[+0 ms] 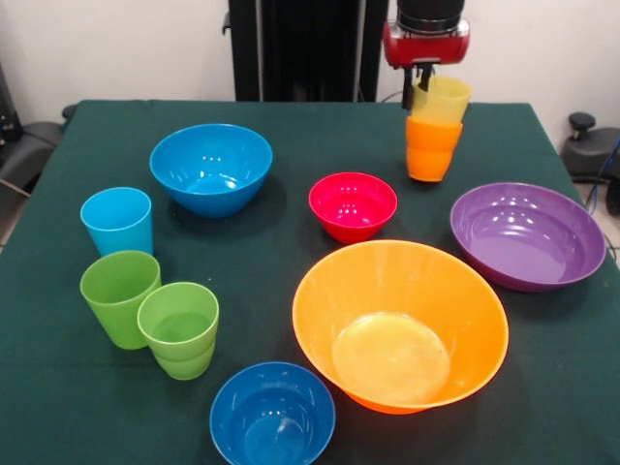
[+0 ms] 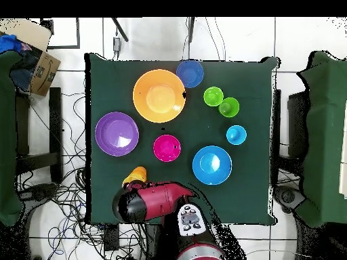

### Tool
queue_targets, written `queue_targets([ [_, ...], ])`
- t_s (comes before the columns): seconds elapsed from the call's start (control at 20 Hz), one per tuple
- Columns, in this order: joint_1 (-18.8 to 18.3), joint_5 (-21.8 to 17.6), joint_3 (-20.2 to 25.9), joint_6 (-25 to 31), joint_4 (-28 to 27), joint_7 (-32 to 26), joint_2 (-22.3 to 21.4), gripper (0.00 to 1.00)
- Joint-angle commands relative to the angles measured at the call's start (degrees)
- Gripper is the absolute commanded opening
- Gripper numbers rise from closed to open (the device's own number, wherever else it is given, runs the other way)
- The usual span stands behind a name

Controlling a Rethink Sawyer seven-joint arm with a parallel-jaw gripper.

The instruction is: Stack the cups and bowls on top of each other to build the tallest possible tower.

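Observation:
My gripper hangs at the table's far right and is shut on the rim of the yellow cup. That cup tilts and sits in the mouth of the upright orange cup. In the overhead view the arm hides the gripper, and only the orange and yellow cups poke out. The other pieces stand apart: a red bowl, a large blue bowl, a purple bowl, a big orange bowl, a small blue bowl, a light blue cup, a plain green cup and a stepped green cup.
The table has a dark green cloth. The two green cups touch at the left front. The black pedestal stands behind the far edge. In the overhead view, green-draped tables and a cardboard box flank the table.

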Motion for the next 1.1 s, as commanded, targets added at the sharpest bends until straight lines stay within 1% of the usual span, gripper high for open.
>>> queue_targets([
  [0.05,-0.6,-1.6,1.1,5.4,-5.0,1.5,2.5,0.00],
  [0.3,-2.4,-1.0,3.7,2.2,-4.4,2.4,2.3,0.00],
  [0.45,-2.7,-0.7,4.4,1.3,-4.7,2.8,2.3,0.00],
  [0.6,-3.8,-0.5,6.1,0.0,-4.3,2.9,2.3,0.00],
  [0.85,-3.5,-0.4,6.2,0.1,-4.5,3.2,2.2,0.00],
  [1.1,-4.2,-0.4,7.4,-1.7,-3.9,3.7,2.7,0.00],
])
